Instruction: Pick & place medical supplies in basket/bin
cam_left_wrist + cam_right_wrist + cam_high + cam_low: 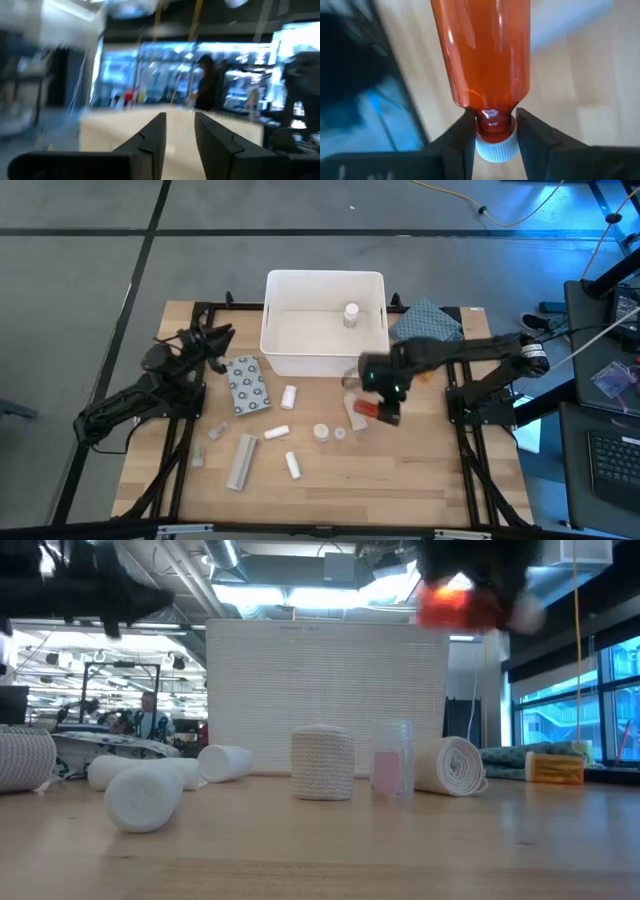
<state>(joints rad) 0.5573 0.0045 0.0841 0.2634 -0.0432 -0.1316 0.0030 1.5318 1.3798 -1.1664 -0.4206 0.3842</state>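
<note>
Translucent orange-red plastic bottle with white cap (pixel 487 75) is clamped at its neck between the two dark fingers of the right tool (pixel 492 137). In the low view the bottle is lifted clear of the wooden table (pixel 400 480), in front of the large white rectangular plastic tub (pixel 325 325). Inside the tub lies one small white-capped bottle (pixel 351 314). In front of the tub on the table: white gauze rolls (pixel 278 433), a flat grey dotted packet (pixel 247 385), a long pale tube (pixel 241 461). Left tool (pixel 180 132) is raised beside the tub's left side, fingers narrowly apart, holding nothing.
</note>
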